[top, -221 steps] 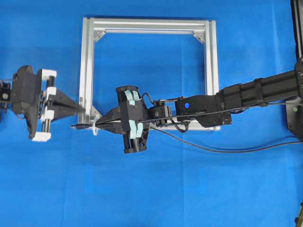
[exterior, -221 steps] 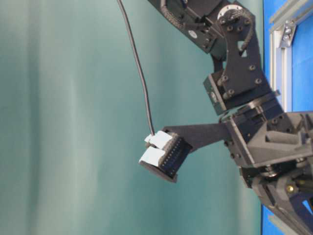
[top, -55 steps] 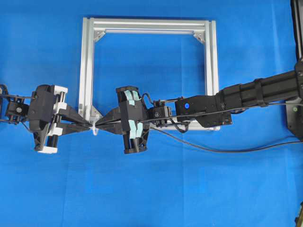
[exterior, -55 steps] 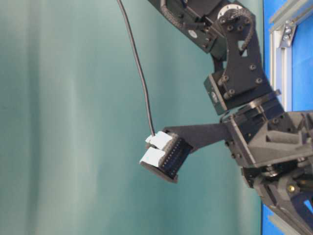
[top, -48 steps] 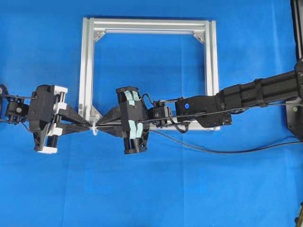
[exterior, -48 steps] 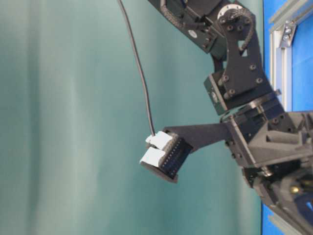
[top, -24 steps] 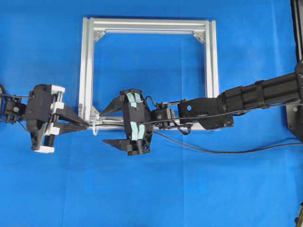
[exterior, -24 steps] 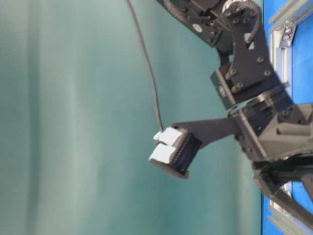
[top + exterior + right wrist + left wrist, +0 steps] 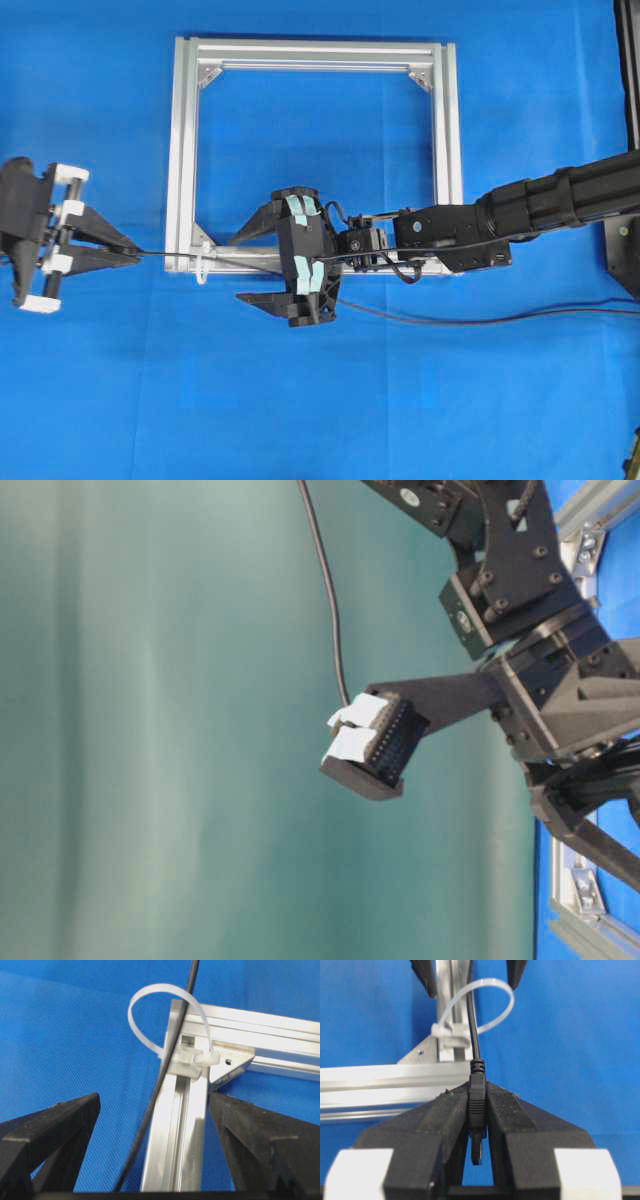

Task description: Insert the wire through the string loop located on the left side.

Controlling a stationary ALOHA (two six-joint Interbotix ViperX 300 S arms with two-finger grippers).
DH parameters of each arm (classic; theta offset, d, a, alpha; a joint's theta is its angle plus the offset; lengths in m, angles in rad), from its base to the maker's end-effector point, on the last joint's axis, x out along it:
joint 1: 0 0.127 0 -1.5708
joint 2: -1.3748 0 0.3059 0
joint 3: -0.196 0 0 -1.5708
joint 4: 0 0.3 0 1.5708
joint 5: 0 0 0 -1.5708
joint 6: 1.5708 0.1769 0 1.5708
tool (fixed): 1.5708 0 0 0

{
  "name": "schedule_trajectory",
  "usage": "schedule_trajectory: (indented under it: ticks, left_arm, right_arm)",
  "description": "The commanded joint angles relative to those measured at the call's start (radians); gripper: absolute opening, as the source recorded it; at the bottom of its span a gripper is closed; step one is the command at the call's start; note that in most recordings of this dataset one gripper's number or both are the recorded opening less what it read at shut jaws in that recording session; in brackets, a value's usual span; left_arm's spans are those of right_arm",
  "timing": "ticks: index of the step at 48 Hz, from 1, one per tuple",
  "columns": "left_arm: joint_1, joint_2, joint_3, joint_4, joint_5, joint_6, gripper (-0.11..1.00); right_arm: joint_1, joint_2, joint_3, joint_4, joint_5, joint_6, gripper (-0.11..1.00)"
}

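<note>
Where the wire (image 9: 180, 256) leaves the left gripper (image 9: 128, 252), you can see it run straight to the right, through the string loop (image 9: 202, 270) and on under the right gripper (image 9: 250, 268). Its small plug (image 9: 477, 1110) is pinched tight between the left gripper's two black fingers (image 9: 445, 1115), with the thin black cord going out the front. From the left wrist camera, you see the cord pass right through the white loop (image 9: 485, 1005). From the right wrist camera, you see the same thing: the cord (image 9: 165, 1075) goes through the white loop (image 9: 165, 1015), which is tied to the near left corner of the silver frame (image 9: 182, 150). Your right gripper's fingers (image 9: 55, 1130) stand wide apart, one on each side of the frame's bar, and they hold nothing. Your left gripper sits out to the left of the frame, above the blue cloth (image 9: 320, 400). Farther right, the wire trails off across the cloth toward the right edge.
</note>
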Motion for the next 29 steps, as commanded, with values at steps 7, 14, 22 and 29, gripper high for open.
schedule_trajectory:
  ticks: [7, 14, 22, 29]
  left_arm:
    - [0.003, -0.279, -0.002, 0.002, 0.152, 0.002, 0.06]
    - [0.003, -0.492, -0.014, 0.002, 0.316, 0.003, 0.06]
    - [0.003, -0.73, -0.077, 0.002, 0.598, 0.006, 0.06]
    - [0.011, -0.851, -0.123, 0.005, 0.77, 0.005, 0.06]
  right_arm:
    - [0.003, -0.048, -0.011, 0.002, -0.012, -0.002, 0.95]
    - [0.003, -0.048, -0.011, 0.002, -0.014, -0.002, 0.95]
    - [0.003, -0.048, -0.012, 0.002, -0.017, -0.002, 0.95]
    - [0.003, -0.048, -0.014, 0.002, -0.021, -0.003, 0.95]
